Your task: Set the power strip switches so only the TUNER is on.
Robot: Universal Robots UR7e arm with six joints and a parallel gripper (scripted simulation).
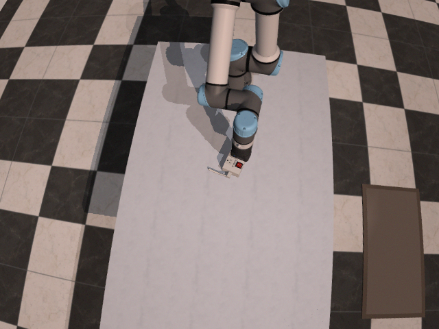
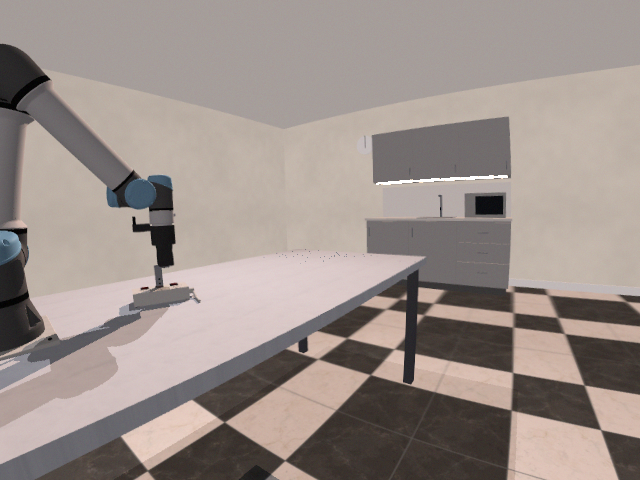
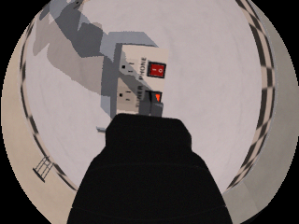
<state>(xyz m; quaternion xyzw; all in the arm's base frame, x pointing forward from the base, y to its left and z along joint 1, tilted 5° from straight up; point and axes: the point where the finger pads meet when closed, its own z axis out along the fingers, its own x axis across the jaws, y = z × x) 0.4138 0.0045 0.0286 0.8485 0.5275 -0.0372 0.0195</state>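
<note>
A pale power strip [image 1: 231, 166] [image 2: 161, 296] [image 3: 130, 81] lies flat on the white table [image 1: 212, 247] [image 2: 284, 289] [image 3: 206, 37], the right way up. The wrist view shows two red rocker switches: a far one [image 3: 157, 70] [image 1: 239, 164] and a near one [image 3: 159, 96]. My gripper [image 2: 159, 281] [image 3: 149, 98] is shut and empty. It points straight down, and its tips are at the near switch, partly covering it. One label reads PHONE. In the top view the wrist hides the fingers and most of the strip.
A thin grey piece [image 1: 217, 171] [image 2: 194, 297] sticks out from the strip's end. The robot base [image 2: 15, 310] stands on the table's far end. A brown mat [image 1: 392, 251] lies on the checkered floor to the right of the table.
</note>
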